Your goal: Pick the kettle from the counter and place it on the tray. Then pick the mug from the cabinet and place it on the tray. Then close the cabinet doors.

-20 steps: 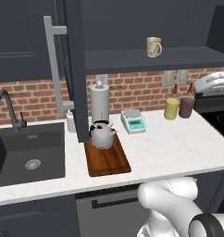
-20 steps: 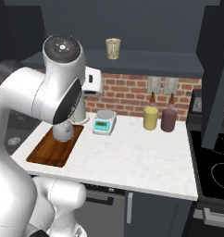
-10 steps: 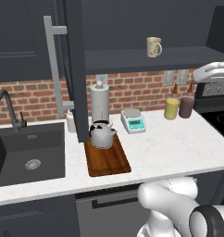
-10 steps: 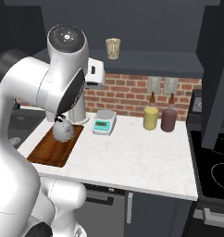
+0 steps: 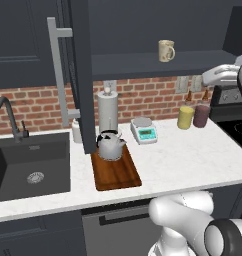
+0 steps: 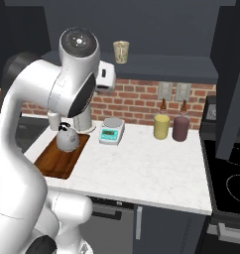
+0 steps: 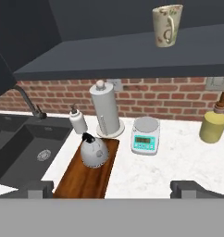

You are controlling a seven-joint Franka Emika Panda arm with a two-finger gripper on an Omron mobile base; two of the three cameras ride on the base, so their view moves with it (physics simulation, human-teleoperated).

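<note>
The silver-grey kettle stands upright at the far end of the reddish-brown tray on the white counter. The cream mug sits on the shelf of the open cabinet. Its left door hangs open with a long silver handle. My gripper is open and empty, its tips wide apart. It hovers well back from the wall, right of the mug and a little below it.
A paper-towel roll, a small scale, a yellow canister and a maroon canister line the brick wall. The sink lies left of the tray, with a soap bottle beside it. A stove borders the counter on the right.
My hand has risen toward shelf height and shifted slightly left, still open. The kettle, tray and mug have not moved.
</note>
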